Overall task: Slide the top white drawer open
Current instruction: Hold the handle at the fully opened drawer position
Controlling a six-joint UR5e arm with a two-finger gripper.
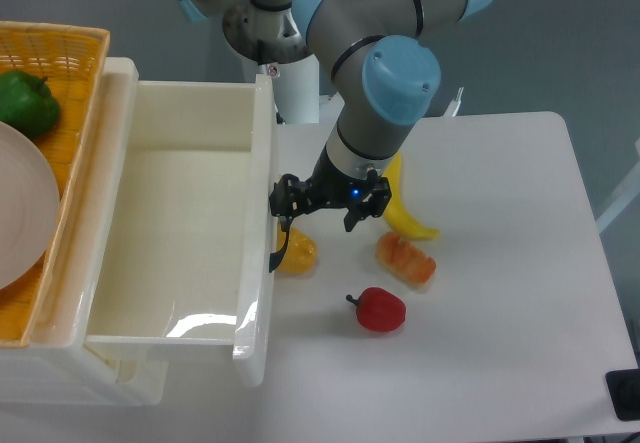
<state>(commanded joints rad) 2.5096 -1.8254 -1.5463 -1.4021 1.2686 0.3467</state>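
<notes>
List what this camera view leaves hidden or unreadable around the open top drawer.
- Tool grip: its dark parts merge with the black handle, so open or shut is unclear.
- Orange item: partly hidden behind the handle and the top white drawer front.
- Lower drawer: covered by the open one above.
- Basket and plate: cut off by the left edge.
</notes>
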